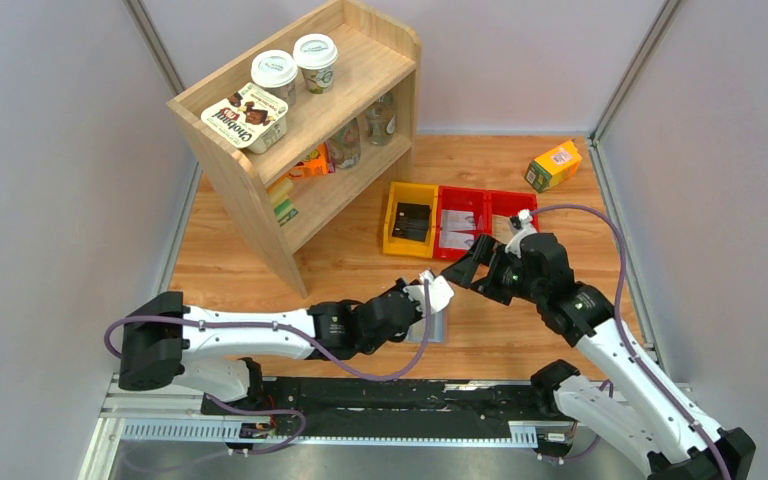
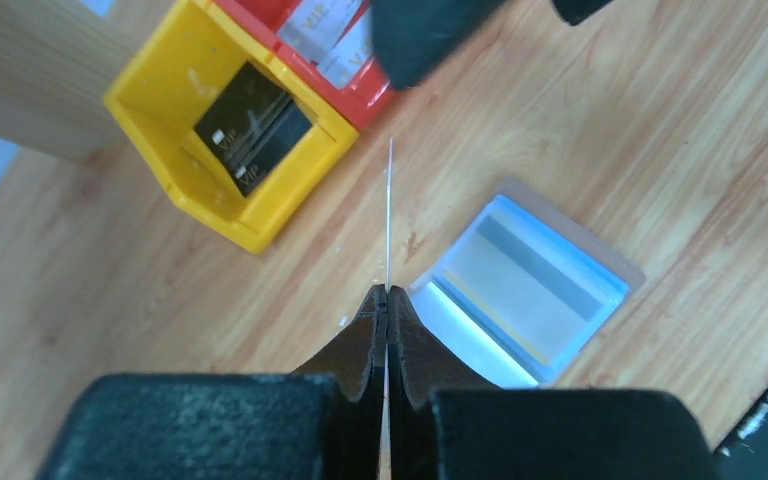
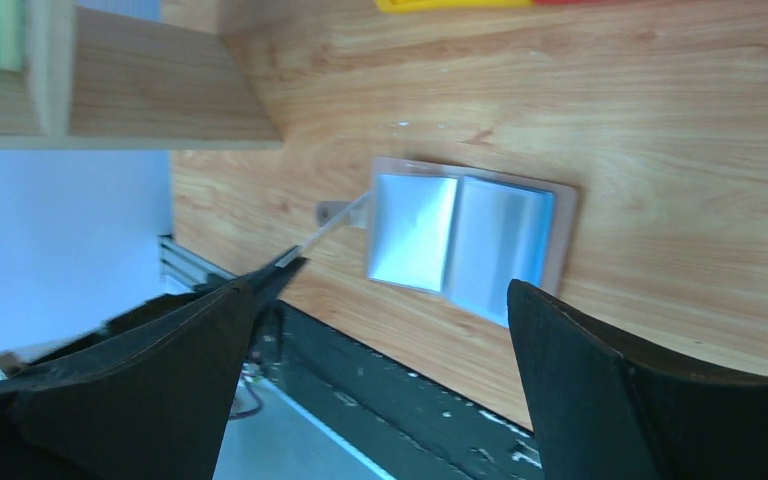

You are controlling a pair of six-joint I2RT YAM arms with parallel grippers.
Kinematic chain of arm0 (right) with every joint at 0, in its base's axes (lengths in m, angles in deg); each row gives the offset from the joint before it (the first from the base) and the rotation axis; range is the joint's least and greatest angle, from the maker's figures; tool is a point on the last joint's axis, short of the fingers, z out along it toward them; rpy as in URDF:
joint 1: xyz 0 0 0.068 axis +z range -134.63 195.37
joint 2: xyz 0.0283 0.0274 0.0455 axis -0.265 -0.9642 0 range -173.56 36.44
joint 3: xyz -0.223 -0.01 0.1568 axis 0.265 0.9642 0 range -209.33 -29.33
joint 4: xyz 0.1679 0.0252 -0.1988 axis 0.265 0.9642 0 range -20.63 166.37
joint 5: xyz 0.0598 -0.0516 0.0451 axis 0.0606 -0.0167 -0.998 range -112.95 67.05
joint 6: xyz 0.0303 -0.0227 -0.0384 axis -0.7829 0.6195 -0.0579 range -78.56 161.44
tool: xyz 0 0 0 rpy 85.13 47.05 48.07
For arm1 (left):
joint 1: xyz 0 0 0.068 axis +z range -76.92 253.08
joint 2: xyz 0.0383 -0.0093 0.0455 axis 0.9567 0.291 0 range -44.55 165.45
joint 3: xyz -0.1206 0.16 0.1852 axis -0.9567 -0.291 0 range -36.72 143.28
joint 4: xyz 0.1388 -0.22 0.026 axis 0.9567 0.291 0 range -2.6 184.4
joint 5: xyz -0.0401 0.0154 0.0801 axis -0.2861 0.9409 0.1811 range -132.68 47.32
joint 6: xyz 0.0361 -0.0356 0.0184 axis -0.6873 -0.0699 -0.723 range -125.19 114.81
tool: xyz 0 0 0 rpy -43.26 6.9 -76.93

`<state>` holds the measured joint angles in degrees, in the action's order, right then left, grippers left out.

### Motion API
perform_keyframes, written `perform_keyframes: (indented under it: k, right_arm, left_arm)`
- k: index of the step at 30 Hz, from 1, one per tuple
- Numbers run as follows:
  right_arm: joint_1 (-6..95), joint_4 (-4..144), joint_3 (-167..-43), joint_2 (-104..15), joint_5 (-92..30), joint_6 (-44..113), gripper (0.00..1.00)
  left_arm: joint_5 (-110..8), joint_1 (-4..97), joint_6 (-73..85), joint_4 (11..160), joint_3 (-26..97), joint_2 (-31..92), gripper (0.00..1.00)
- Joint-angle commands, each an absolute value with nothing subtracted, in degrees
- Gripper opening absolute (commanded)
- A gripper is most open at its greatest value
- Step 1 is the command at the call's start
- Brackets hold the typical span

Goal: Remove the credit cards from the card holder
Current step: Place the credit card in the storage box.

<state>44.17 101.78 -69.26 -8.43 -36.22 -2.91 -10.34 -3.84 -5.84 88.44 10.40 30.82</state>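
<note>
The card holder (image 2: 530, 290) lies open on the wooden table, grey-blue inside with a taupe rim; it also shows in the right wrist view (image 3: 465, 235) and, partly hidden, in the top view (image 1: 430, 328). My left gripper (image 2: 388, 292) is shut on a thin pale credit card (image 2: 389, 215), seen edge-on, held above the table just left of the holder. My right gripper (image 3: 407, 275) is wide open and empty, hovering above the holder; its left fingertip (image 3: 290, 268) is next to the card's edge (image 3: 335, 225). In the top view the two grippers (image 1: 438, 290) (image 1: 472, 265) nearly meet.
A yellow bin (image 1: 392, 215) holds dark cards, and red bins (image 1: 488, 197) beside it hold white cards. A wooden shelf (image 1: 260, 200) with cups and jars stands at the back left. A yellow-green box (image 1: 552, 165) sits at the back right.
</note>
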Motion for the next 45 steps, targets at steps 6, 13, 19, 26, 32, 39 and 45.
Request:
perform_keyframes:
  k: [6, 13, 19, 26, 32, 39, 45]
  right_arm:
    - [44.1, 95.2, -69.6, -8.8, -39.3, -18.3, 0.85]
    - [44.1, 91.1, -66.4, -10.5, -41.7, -21.7, 0.51]
    - [44.2, 91.4, -65.5, -9.0, -39.7, -21.1, 0.00]
    - [42.5, 92.8, -66.7, -7.5, -36.6, -13.3, 0.00]
    - [35.4, 96.7, -70.3, -5.4, -34.0, 2.0, 0.00]
    - [26.2, 98.4, -74.5, -7.9, -29.8, 10.2, 0.00]
    - [21.7, 97.2, -76.5, -13.7, -23.0, 16.6, 0.00]
  left_arm:
    - [-2.3, -8.2, -24.1, 77.2, 15.2, 37.0, 0.00]
    - [-2.4, -9.4, -26.3, 75.3, 17.4, 40.0, 0.00]
    - [-1.7, -9.9, -25.8, 75.2, 18.0, 41.0, 0.00]
    - [1.2, -9.9, -19.0, 77.5, 18.1, 39.4, 0.26]
    - [2.1, -8.9, -3.3, 82.1, 15.9, 33.8, 0.55]
    - [-14.9, 0.6, 26.0, 86.4, 8.6, 25.7, 0.57]
    - [-23.9, 6.3, 37.0, 85.6, 2.8, 22.2, 0.53]
